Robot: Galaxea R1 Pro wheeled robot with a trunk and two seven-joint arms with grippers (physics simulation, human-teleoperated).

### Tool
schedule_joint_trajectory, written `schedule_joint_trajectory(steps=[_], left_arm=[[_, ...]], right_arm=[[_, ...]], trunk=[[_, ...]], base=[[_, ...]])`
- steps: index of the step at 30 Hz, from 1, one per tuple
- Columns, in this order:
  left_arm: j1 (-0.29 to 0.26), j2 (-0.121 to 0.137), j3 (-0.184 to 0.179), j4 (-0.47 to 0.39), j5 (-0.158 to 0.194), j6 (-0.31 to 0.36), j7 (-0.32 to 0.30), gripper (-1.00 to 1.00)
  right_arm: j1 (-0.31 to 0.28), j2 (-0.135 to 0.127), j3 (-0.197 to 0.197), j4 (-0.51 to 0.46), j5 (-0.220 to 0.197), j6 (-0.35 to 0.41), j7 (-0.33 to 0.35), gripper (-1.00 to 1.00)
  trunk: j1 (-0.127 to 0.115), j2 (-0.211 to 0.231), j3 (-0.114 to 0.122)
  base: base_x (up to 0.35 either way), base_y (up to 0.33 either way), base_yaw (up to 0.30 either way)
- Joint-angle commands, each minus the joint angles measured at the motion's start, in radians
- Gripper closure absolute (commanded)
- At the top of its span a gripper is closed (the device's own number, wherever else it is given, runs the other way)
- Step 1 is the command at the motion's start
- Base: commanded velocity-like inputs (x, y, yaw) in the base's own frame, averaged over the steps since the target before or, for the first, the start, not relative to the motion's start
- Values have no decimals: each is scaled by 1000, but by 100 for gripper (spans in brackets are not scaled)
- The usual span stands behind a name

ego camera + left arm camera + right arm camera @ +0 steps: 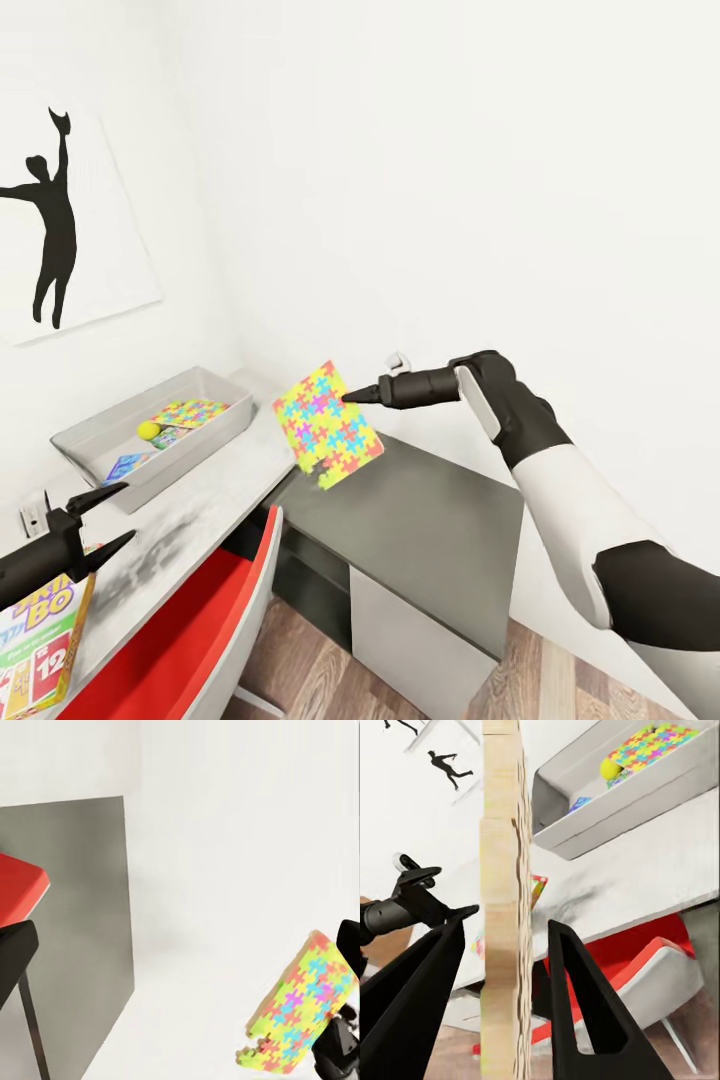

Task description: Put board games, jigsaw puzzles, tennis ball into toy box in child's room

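Note:
My right gripper [349, 396] is shut on a multicoloured jigsaw puzzle [326, 424], holding it tilted in the air just right of the grey toy box [192, 455]. In the right wrist view the puzzle [501, 907] shows edge-on between the black fingers [585, 1005]. Inside the box lie another jigsaw puzzle [190, 411], a yellow tennis ball [148, 430] and a board game [128, 466]. My left gripper [112, 517] hangs open over the table, just above a Skip-Bo board game [40, 640]. The left wrist view catches the held puzzle [300, 1009].
The toy box stands on a white marbled table [190, 525] against the wall. A red chair [195, 640] is tucked under its front edge. A lower grey cabinet [430, 540] sits to the right, beneath the held puzzle. A silhouette picture [55, 220] hangs on the wall.

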Motion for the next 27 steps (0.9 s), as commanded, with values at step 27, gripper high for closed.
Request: schedule_joint_trajectory(steps=[27], left_arm=[[26,-2,70,-4,15,13,-11,-100]], right_arm=[[-59,61,-51,-126,-8,10,-115,100]], trunk=[[1,-2,3]], base=[[0,0,164]])
